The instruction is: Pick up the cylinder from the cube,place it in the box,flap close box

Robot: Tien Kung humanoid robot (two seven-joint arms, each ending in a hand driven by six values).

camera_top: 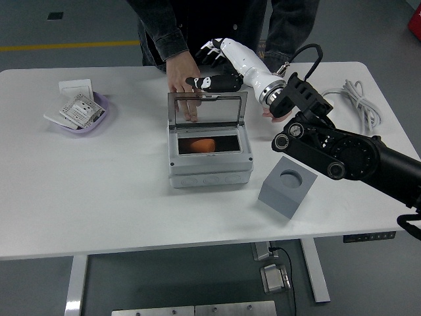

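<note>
The grey box (210, 168) stands mid-table with its clear lid (207, 108) raised at the back. The orange cylinder (202, 145) lies inside the box and looks blurred. The grey cube (287, 189) with a round empty hole sits to the right of the box. My right hand (205, 66), white with black fingertips, is open behind the lid's top edge, and its thumb (204, 83) rests at that edge. A person's hand (183, 80) lies flat behind the lid. The person's other hand (275, 113) is mostly hidden by my wrist.
A purple bowl (99, 113) with paper packets sits at the left, with a white card (75, 85) behind it. A coiled white cable (358, 99) lies at the far right. The person stands at the far edge.
</note>
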